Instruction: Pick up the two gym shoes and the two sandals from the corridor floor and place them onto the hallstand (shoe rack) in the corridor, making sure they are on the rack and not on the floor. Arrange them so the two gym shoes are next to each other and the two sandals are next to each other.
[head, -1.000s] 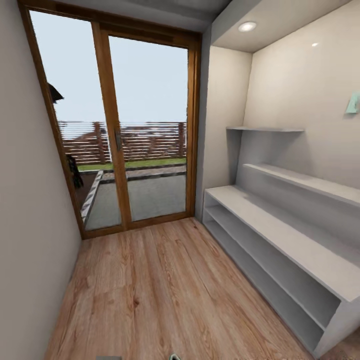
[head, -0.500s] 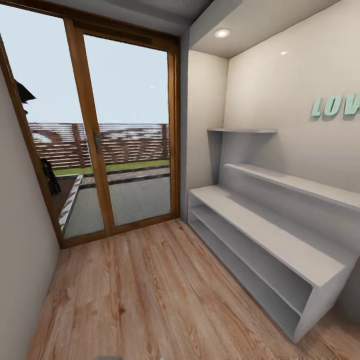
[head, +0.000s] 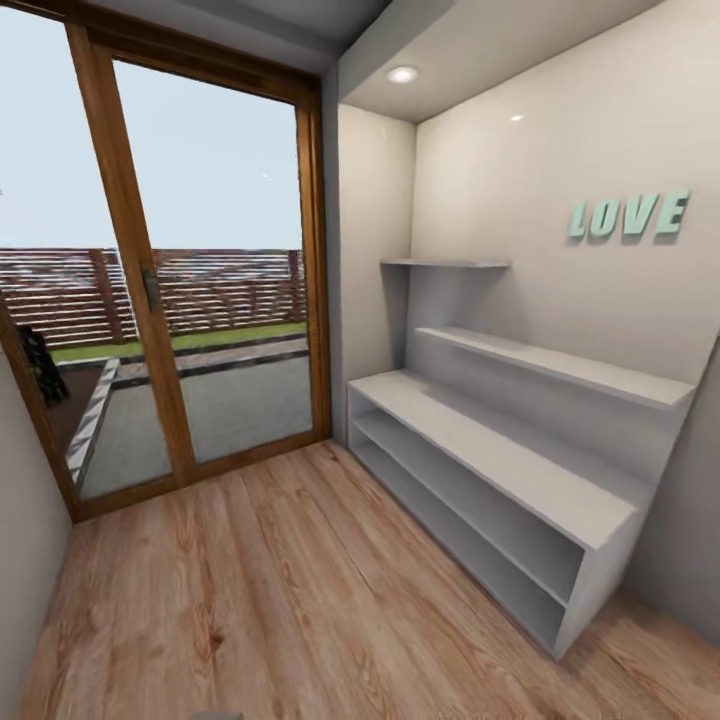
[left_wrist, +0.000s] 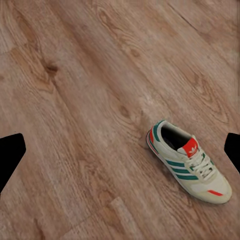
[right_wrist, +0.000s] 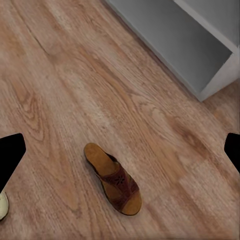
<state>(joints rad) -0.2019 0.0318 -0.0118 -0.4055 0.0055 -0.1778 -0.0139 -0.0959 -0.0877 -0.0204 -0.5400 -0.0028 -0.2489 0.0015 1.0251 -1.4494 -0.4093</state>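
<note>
View: head camera has swung, hallstand (head: 500, 470) now centre-right.
Jaws: both apart, empty above gym shoe (left_wrist: 189, 168), sandal (right_wrist: 114, 178).

A gym shoe (left_wrist: 188, 168) lies on the corridor floor (left_wrist: 90, 100) below the left hand. A sandal (right_wrist: 113, 178) lies on the floor below the right hand, near the hallstand (right_wrist: 200, 45), whose shelves are bare.

Open floor (right_wrist: 60, 75) around lone sandal (right_wrist: 114, 179); hallstand (right_wrist: 200, 45) nearby.
</note>
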